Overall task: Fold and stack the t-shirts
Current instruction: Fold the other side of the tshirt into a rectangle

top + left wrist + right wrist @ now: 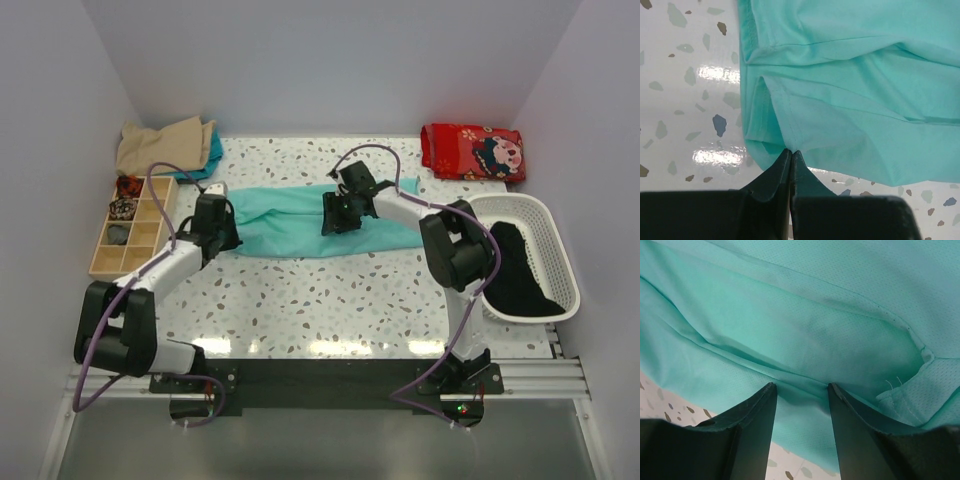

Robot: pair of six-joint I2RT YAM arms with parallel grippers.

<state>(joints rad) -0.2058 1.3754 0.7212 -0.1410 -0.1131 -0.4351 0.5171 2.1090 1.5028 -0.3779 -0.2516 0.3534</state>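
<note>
From the top camera, the teal t-shirt (300, 225) lies bunched into a long band on the table (330, 310), its long axis running left to right across the far middle. The left gripper (222, 222) sits at the band's left end, with the left arm reaching forward and slightly inward. The right gripper (338, 215) is over the band right of its middle, that arm doubled back at the elbow and pointing leftward along the cloth. Each arm is nearest its own end, so any spread or lift has to pull along that axis. A tan shirt (160, 145) is in the far left corner, and a black one (515, 270) is in the white basket (545, 215) on the right.

On the left wrist camera, the left gripper (791, 152) has its jaws pressed together right at the hem of the teal t-shirt (855, 90). I think a fold of hem is pinched between them, though the tips hide it.

On the right wrist camera, the right gripper (801, 387) has its jaws apart, low over the teal t-shirt (800, 315), with cloth showing between them and nothing clamped.
</note>
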